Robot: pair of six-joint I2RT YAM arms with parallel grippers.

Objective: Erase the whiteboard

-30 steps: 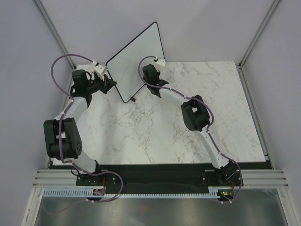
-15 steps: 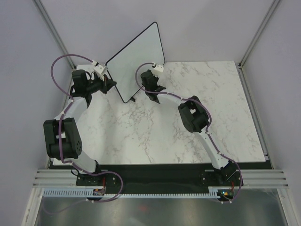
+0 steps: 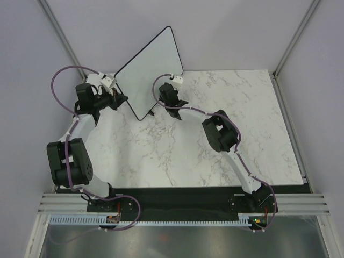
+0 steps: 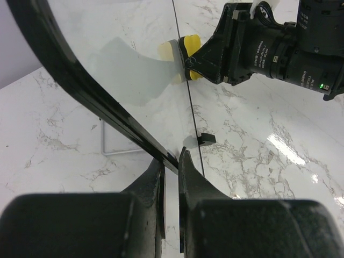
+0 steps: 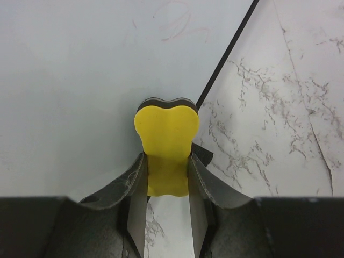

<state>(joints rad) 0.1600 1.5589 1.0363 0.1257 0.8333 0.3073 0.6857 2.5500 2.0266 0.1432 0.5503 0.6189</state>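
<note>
The whiteboard (image 3: 148,70) stands tilted at the table's far left. It fills the left of the right wrist view (image 5: 80,80) with faint red marks (image 5: 173,26) near the top. My left gripper (image 3: 122,98) is shut on its black rim (image 4: 134,134) at the lower left edge, between my fingertips (image 4: 171,161). My right gripper (image 3: 161,97) is shut on a yellow eraser (image 5: 166,142) and presses it flat against the board's face near the lower right edge. The eraser also shows in the left wrist view (image 4: 188,54).
The marble table (image 3: 215,134) stretches right and forward of the board. A small black foot (image 4: 207,138) and a thin wire stand (image 4: 102,148) sit under the board. Grey walls and a frame post (image 3: 59,37) close in behind.
The board's top has swung left and it stands further left. My left gripper moved left with it. My right gripper with the eraser moved left and down across the face.
</note>
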